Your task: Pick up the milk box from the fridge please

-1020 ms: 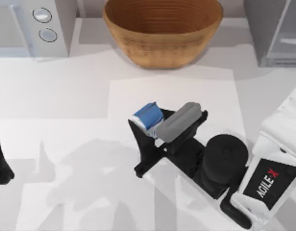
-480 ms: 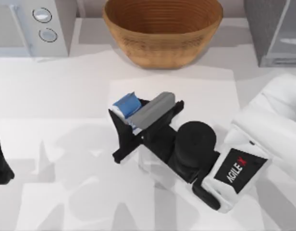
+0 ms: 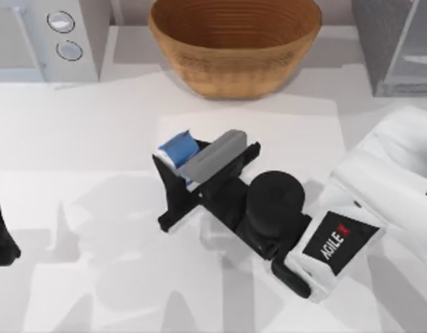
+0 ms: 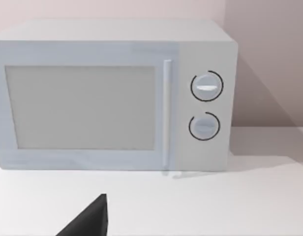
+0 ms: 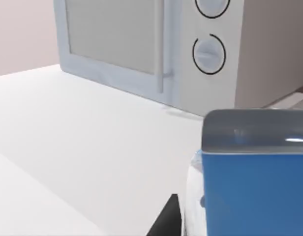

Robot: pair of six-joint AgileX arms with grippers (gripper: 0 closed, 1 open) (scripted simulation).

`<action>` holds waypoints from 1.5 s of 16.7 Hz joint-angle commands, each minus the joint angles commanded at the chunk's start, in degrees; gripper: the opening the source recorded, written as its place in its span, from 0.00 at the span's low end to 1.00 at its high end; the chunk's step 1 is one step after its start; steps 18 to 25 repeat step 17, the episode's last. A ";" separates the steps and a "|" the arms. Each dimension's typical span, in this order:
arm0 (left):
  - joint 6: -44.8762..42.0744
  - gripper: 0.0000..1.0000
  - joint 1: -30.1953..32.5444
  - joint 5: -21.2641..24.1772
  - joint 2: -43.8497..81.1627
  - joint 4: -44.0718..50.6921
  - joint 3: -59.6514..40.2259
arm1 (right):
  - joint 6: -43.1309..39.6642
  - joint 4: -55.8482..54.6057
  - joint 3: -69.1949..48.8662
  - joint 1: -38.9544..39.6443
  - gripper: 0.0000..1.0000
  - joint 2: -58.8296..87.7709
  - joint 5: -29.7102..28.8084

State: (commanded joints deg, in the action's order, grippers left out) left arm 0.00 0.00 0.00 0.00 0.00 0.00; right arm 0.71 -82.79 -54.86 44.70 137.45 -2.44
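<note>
Item: milk box (image 3: 177,148), small blue-and-white carton, was held between the fingers of the right gripper (image 3: 182,166) above the middle of the table (image 3: 96,139), in front of the woven basket (image 3: 234,45) and well apart from the fridge (image 3: 397,45) at the table's far right corner. The jaws were closed on the carton from either side, the grey housing lying across the gripper behind it, evidently so that it rode with the arm clear of the tabletop. In the right wrist view the carton's blue face (image 5: 255,191) sat close to the lens, the white microwave (image 5: 156,44) with two round knobs beyond it. By its position outside the cabinet, the carton appeared already taken out, the lift judged essentially done. Left arm (image 3: 2,232): parked at the table's left edge, facing the microwave (image 4: 112,93); a dark finger (image 4: 90,219) was visible, though whether its grip was wide or narrow could not be told.
</note>
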 joint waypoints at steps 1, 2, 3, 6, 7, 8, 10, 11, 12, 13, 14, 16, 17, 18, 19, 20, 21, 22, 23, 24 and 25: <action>0.00 1.00 0.00 0.00 0.00 0.00 0.00 | 0.00 0.00 0.00 0.00 0.23 0.00 0.00; 0.00 1.00 0.00 0.00 0.00 0.00 0.00 | 0.00 0.00 0.00 0.00 0.30 0.00 0.00; 0.00 1.00 0.00 0.00 0.00 0.00 0.00 | 0.00 0.00 0.00 0.00 0.38 0.00 0.00; 0.00 1.00 0.00 0.00 0.00 0.00 0.00 | 0.00 0.00 0.00 0.00 0.60 0.00 0.00; 0.00 1.00 0.00 0.00 0.00 0.00 0.00 | 0.00 0.00 0.00 0.00 0.68 0.00 0.00; 0.00 1.00 0.00 0.00 0.00 0.00 0.00 | 0.00 0.00 0.00 0.00 0.75 0.00 0.00; 0.00 1.00 0.00 0.00 0.00 0.00 0.00 | 0.00 0.00 0.00 0.00 0.90 0.00 0.00; 0.00 1.00 0.00 0.00 0.00 0.00 0.00 | 0.00 0.00 0.00 0.00 0.98 0.00 0.00; 0.00 1.00 0.00 0.00 0.00 0.00 0.00 | 0.00 0.00 0.00 0.00 1.00 0.00 0.00; 0.00 1.00 0.00 0.00 0.00 0.00 0.00 | 0.00 0.00 0.00 0.00 1.00 0.00 0.00; 0.00 1.00 0.00 0.00 0.00 0.00 0.00 | 0.00 0.00 0.00 0.00 1.00 0.00 0.00; 0.00 1.00 0.00 0.00 0.00 0.00 0.00 | 0.00 0.00 0.00 0.00 1.00 0.00 0.00; 0.00 1.00 0.00 0.00 0.00 0.00 0.00 | 0.00 0.00 0.00 0.00 1.00 0.00 0.00; 0.00 1.00 0.00 0.00 0.00 0.00 0.00 | 0.00 0.00 0.00 0.00 1.00 0.00 0.00; 0.00 1.00 0.00 0.00 0.00 0.00 0.00 | 0.00 0.00 0.00 0.00 1.00 0.00 0.00; 0.00 1.00 0.00 0.00 0.00 0.00 0.00 | 0.00 0.00 0.00 0.00 1.00 0.00 0.00; 0.00 1.00 0.00 0.00 0.00 0.00 0.00 | 0.00 0.00 0.00 0.00 1.00 0.00 0.00; 0.00 1.00 0.00 0.00 0.00 0.00 0.00 | 0.00 0.00 0.00 0.00 1.00 0.00 0.00; 0.00 1.00 0.00 0.00 0.00 0.00 0.00 | 0.00 0.00 0.00 0.00 1.00 0.00 0.00; 0.00 1.00 0.00 0.00 0.00 0.00 0.00 | 0.00 0.00 0.00 0.00 1.00 0.00 0.00; 0.00 1.00 0.00 0.00 0.00 0.00 0.00 | 0.00 0.00 0.00 0.00 1.00 0.00 0.00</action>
